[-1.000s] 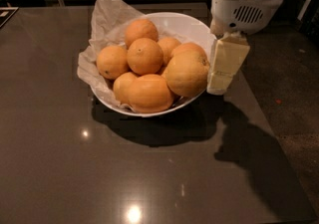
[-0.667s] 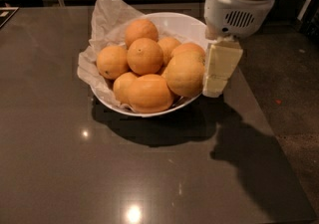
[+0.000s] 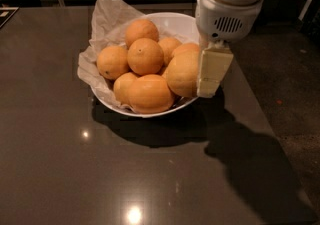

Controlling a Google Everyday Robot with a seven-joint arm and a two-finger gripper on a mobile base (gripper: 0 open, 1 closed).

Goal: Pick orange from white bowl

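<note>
Lately shifted: white-housed, cream-tipped robot gripper [image 3: 209, 83] has edged leftward from the bench's right edge and now overlaps the right flank of the large, lumpy, dimple-skinned yellow-orange orange [image 3: 183, 74], which suggests the grasp is close, though whether the claw is released or clenched cannot be told. That orange lies at the right side of the wide, glossy white ceramic bowl [image 3: 182, 25], near the far right corner of the dark, polished, reflective bench [image 3: 75, 169]. Also held: smaller round deep-orange fruits [image 3: 145, 55], one oval lemon-shaped fruit [image 3: 150, 94], crumpled white paper lining [image 3: 102, 16].
</note>
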